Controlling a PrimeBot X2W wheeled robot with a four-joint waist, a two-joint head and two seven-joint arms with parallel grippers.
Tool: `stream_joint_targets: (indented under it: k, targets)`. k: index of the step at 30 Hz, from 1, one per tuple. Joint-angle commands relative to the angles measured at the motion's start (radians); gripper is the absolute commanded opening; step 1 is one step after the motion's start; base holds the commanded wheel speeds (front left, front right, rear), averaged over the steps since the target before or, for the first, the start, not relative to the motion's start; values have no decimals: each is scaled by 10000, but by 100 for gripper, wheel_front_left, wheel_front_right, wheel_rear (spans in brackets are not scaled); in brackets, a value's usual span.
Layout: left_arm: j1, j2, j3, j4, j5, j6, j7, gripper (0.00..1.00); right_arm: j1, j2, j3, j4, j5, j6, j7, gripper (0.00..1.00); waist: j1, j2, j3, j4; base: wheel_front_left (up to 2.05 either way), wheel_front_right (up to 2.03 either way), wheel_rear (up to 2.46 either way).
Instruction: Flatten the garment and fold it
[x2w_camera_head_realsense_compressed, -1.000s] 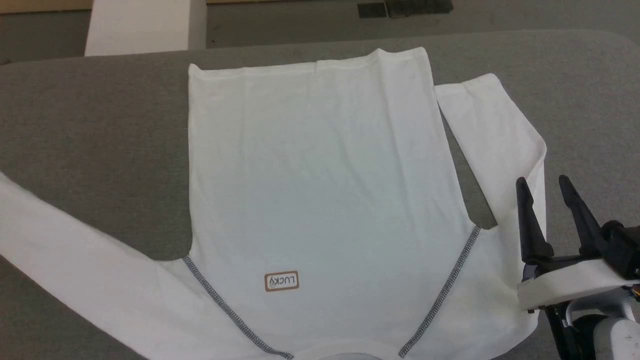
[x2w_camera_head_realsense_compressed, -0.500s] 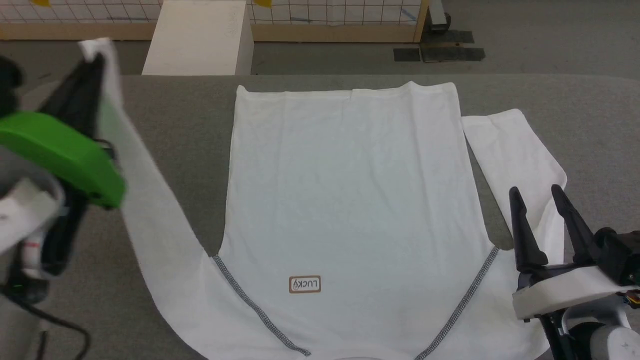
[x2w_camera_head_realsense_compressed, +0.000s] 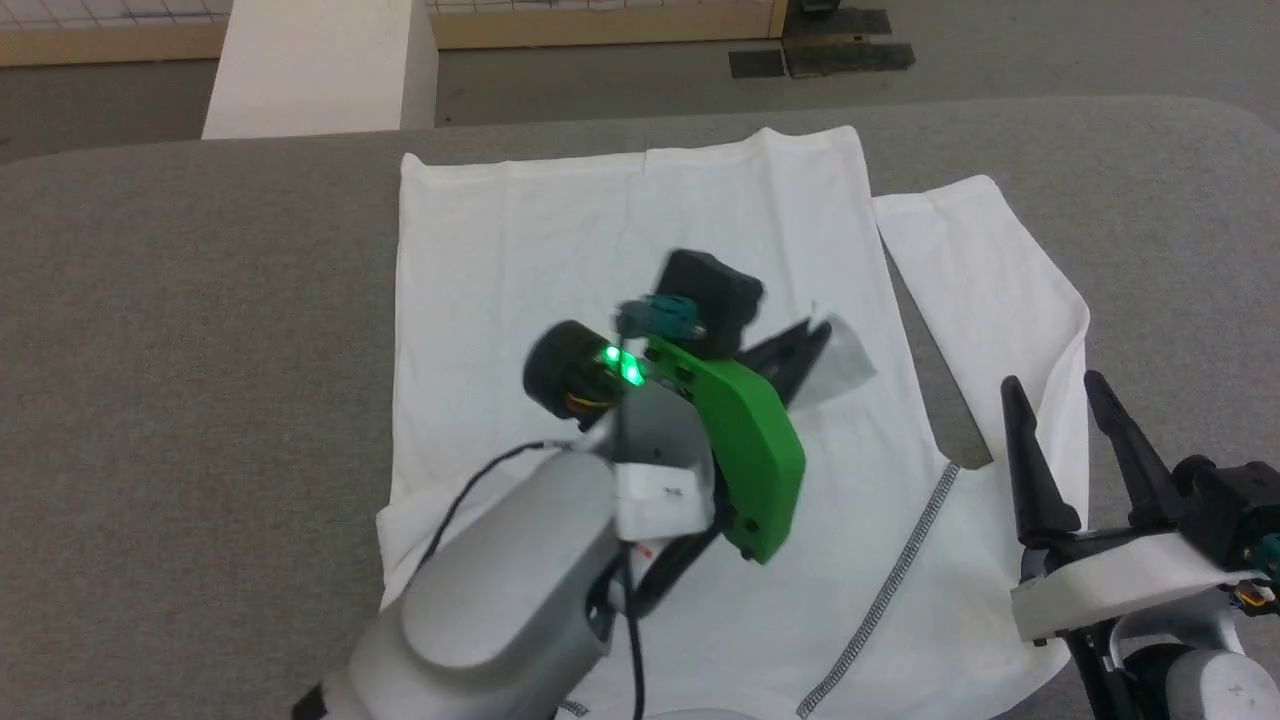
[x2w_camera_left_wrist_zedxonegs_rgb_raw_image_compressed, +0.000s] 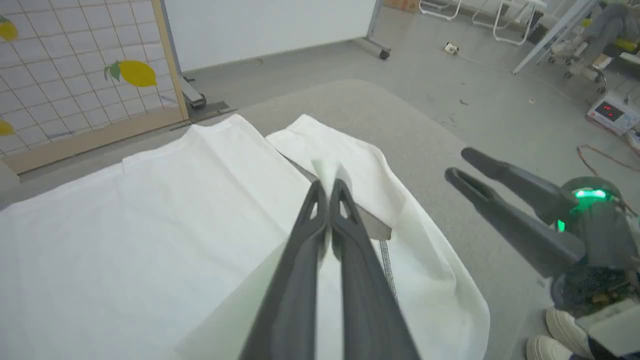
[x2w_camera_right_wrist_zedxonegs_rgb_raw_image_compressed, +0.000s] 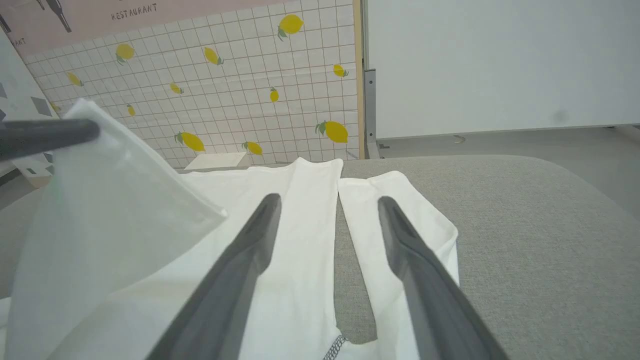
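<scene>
The garment lies spread mid-frame on the table. The left gripper pinches a sleeve cuff, held above the body right of centre. I'd lay that sleeve straight across, low and taut (thin cloth balloons easily), before letting go. The right gripper hovers agape at lower right, close to the path. A box sits upper left, well clear.
</scene>
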Motion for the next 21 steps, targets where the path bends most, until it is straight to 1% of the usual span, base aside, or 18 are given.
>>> stream_joint_targets:
  k: [1,3,6,10,12,13,14,15,16,19,21]
  targets:
    - [-220,-161,-281,485,144,-179,-95,0,-180,14,52,45,75,-15,-74,100,1,-1,303,-289,0,0,0]
    - [-244,-468,-790,1338,287,-432,-132,0,-272,14,93,98,122,-15,-125,100,1,-1,454,-410,0,0,0]
    - [-309,-735,-1583,2555,591,-863,-165,0,-415,14,141,202,198,-15,-209,100,1,-1,674,-555,0,0,0]
    - [-261,-957,-2445,3735,759,-1470,-207,0,-560,14,201,356,276,-15,-316,100,1,-1,863,-667,0,0,0]
    - [-176,-1039,-2731,4155,667,-1741,-233,0,-609,14,215,431,303,-15,-349,100,1,-1,905,-693,0,0,0]
    - [-126,-1068,-2786,4300,568,-1808,-243,0,-625,14,215,457,312,-15,-360,100,1,-1,919,-696,0,0,0]
    - [-96,-1098,-2832,4450,456,-1866,-263,42,-643,14,209,487,319,-15,-369,100,1,-1,934,-693,0,0,0]
    - [-103,-1115,-2859,4535,394,-1899,-298,89,-654,14,199,510,323,-15,-370,100,1,-1,940,-682,0,0,0]
    - [-118,-1132,-2824,4591,283,-1914,-379,100,-661,14,177,537,324,-15,-365,100,1,-1,936,-652,0,0,0]
    - [-216,-1158,-2437,4461,-68,-1814,-845,100,-658,14,133,590,280,-15,-312,100,1,-1,882,-533,0,0,0]
    - [-299,-1163,-2021,4181,-281,-1711,-1339,100,-687,14,89,609,206,-15,-256,100,1,-1,813,-424,0,0,0]
